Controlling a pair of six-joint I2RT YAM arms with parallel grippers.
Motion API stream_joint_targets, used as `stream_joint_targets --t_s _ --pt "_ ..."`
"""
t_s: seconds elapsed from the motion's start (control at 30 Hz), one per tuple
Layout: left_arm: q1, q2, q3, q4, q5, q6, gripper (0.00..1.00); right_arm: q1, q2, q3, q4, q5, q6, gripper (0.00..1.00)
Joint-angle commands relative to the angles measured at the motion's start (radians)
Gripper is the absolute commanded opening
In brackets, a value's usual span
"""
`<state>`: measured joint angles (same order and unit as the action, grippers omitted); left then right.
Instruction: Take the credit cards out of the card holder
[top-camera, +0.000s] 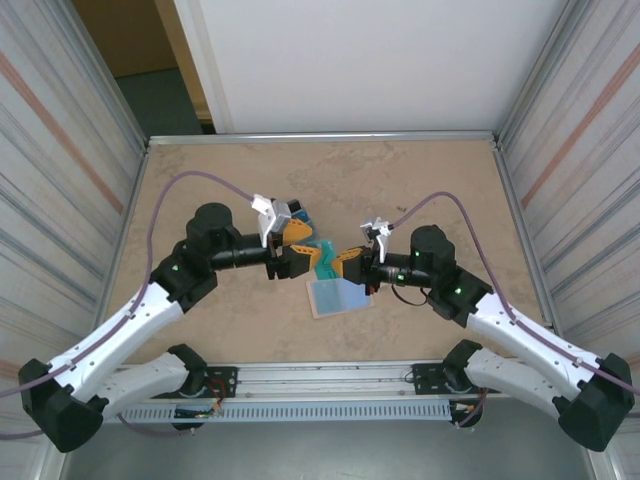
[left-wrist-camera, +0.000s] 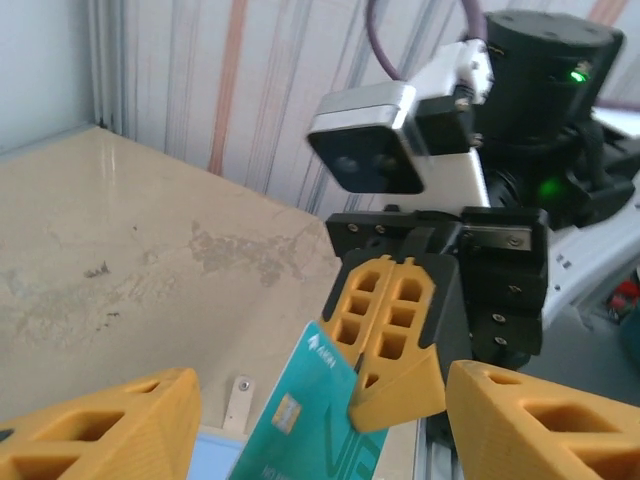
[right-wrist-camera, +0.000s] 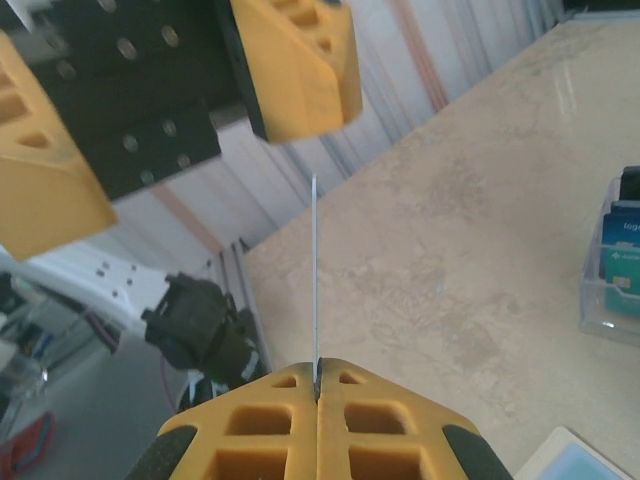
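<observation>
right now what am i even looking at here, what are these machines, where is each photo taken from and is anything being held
These are two robot arms bolted at the near edge of a beige table. The overhead picture comes from a fixed camera above and behind them; the other two come from small cameras on each wrist, so you see that arm's own yellow fingers up close.

The right gripper is pinched shut on a teal card, which looks like a thin vertical line in its own wrist camera because it is seen edge-on. The left gripper faces it with its fingers apart on either side of the card, not clearly gripping.

On the table below them lies the opened card holder, pale blue inside. Farther off sits a clear stand with more cards in it.
</observation>
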<state>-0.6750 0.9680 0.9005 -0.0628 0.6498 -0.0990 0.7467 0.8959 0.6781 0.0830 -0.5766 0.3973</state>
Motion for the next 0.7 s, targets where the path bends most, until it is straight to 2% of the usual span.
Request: stream_joint_targets --t_s 0.0,0.07,0.2,0.3,0.37,0.47,0.57,0.67 --pt "0.004 0.041 0.078 -0.232 0.095 0.202 0.65 0.006 0.026 0.076 -0.153 -0.083 -0.128 0.00" --pt "0.005 0.072 0.114 -0.307 0.132 0.257 0.63 0.006 0.044 0.102 -0.191 -0.090 -0.153 0.00" --pt "0.004 0.111 0.149 -0.392 0.136 0.313 0.49 0.005 0.072 0.135 -0.231 -0.120 -0.189 0.00" --pt "0.005 0.137 0.169 -0.438 0.130 0.342 0.46 0.006 0.085 0.152 -0.246 -0.139 -0.204 0.00" --pt "0.005 0.152 0.174 -0.444 0.136 0.349 0.35 0.006 0.089 0.163 -0.256 -0.160 -0.217 0.00" --pt "0.002 0.168 0.175 -0.440 0.155 0.347 0.02 0.004 0.120 0.181 -0.277 -0.160 -0.229 0.00" --pt "0.002 0.166 0.164 -0.422 0.146 0.338 0.00 -0.004 0.125 0.181 -0.279 -0.138 -0.233 0.00" --pt "0.003 0.136 0.132 -0.373 0.086 0.307 0.00 -0.029 0.120 0.164 -0.255 -0.101 -0.203 0.15"
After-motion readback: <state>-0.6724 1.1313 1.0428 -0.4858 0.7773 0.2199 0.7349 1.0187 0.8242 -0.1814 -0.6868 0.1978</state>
